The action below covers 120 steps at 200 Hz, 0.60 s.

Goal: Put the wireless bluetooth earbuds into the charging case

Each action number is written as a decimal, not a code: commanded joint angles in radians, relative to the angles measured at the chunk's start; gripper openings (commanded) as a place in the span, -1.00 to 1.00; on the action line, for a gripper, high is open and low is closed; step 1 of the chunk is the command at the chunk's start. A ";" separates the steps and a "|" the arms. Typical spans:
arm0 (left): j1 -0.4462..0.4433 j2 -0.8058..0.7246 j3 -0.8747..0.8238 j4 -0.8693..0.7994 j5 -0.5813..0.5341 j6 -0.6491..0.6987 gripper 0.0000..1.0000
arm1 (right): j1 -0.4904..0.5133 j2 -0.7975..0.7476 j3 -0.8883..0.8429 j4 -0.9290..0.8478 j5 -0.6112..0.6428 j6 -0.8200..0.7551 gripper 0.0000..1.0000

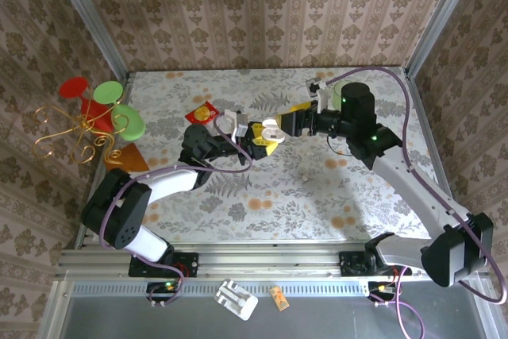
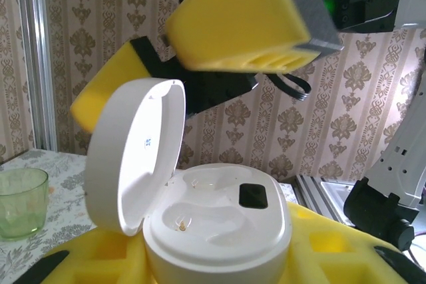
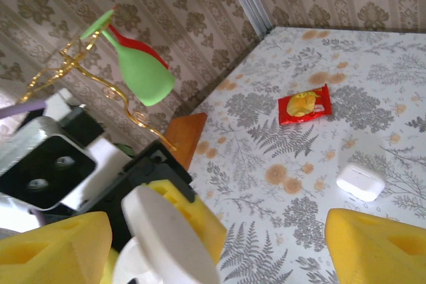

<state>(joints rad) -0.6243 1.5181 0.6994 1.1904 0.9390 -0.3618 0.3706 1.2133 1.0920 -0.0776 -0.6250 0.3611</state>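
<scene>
At mid-table, the left gripper [image 1: 258, 139] clamps the charging case [image 2: 219, 224] between its yellow pads (lid swung up); the right gripper [image 3: 213, 244] is spread wide, straddling that lid.

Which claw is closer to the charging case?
Left. The left claw grips the charging case by its base; the right claw hangs open just above, straddling its lid.

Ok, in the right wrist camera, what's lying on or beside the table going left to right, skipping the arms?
green disc → orange wedge → red packet → small white rounded object
</scene>
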 commanded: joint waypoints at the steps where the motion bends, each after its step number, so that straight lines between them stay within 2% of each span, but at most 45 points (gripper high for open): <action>1: 0.018 -0.021 -0.007 0.061 -0.012 0.028 -0.55 | -0.004 -0.078 -0.032 0.047 -0.002 0.037 0.73; 27: 0.033 -0.017 -0.020 0.069 -0.038 0.033 -0.56 | -0.003 -0.158 -0.075 0.017 0.085 0.048 0.76; 58: 0.056 -0.030 -0.042 0.069 -0.087 0.050 -0.56 | -0.004 -0.235 -0.121 -0.119 0.280 0.052 0.81; 90: 0.067 -0.048 -0.066 0.069 -0.127 0.063 -0.56 | -0.005 -0.233 -0.161 -0.269 0.431 0.076 0.83; 120: 0.073 -0.055 -0.084 0.070 -0.140 0.063 -0.56 | -0.005 -0.198 -0.209 -0.311 0.489 0.116 0.77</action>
<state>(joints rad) -0.5610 1.4971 0.6315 1.2186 0.8230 -0.3202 0.3691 0.9905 0.9241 -0.2909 -0.2512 0.4332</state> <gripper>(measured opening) 0.369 0.897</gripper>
